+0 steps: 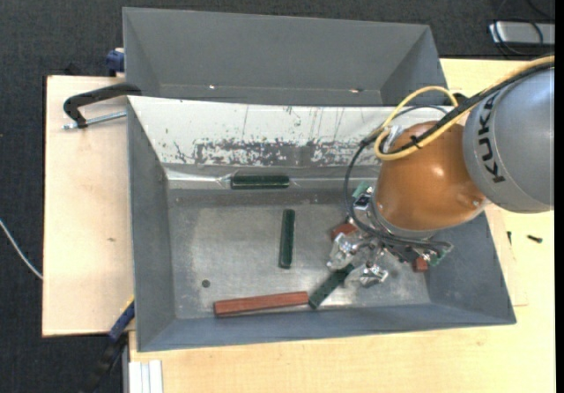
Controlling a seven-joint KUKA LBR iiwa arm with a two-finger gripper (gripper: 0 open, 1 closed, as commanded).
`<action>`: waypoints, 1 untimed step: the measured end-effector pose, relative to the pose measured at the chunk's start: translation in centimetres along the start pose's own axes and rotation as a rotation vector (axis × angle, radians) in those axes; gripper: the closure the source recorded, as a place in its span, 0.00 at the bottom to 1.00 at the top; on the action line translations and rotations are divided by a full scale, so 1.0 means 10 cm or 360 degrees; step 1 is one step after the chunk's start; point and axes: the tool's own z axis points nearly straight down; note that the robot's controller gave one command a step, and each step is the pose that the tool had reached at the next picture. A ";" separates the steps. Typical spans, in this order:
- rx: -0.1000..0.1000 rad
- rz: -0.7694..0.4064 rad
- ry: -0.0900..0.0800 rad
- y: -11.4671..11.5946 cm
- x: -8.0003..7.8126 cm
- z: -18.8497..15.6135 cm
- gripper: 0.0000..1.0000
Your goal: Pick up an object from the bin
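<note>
"KUKA" lettering, on grey arm [520, 149]

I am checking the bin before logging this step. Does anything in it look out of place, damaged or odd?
Nothing spilled or broken. The back wall carries a band of dark scratches and specks, likely wear. One dark green stick lies at its foot; a second green stick lies slanted beside the gripper, its end against the red bar.

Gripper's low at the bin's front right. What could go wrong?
The gripper sits at the upper end of a slanted dark green stick whose lower end seems to touch the red-brown bar; lifting might nudge the bar. Both lie near the front wall, so a slipped stick could wedge there.
</note>
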 end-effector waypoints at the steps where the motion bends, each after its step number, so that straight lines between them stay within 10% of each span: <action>1: -0.0004 -0.0147 -0.0011 -0.28 0.21 -1.63 1.00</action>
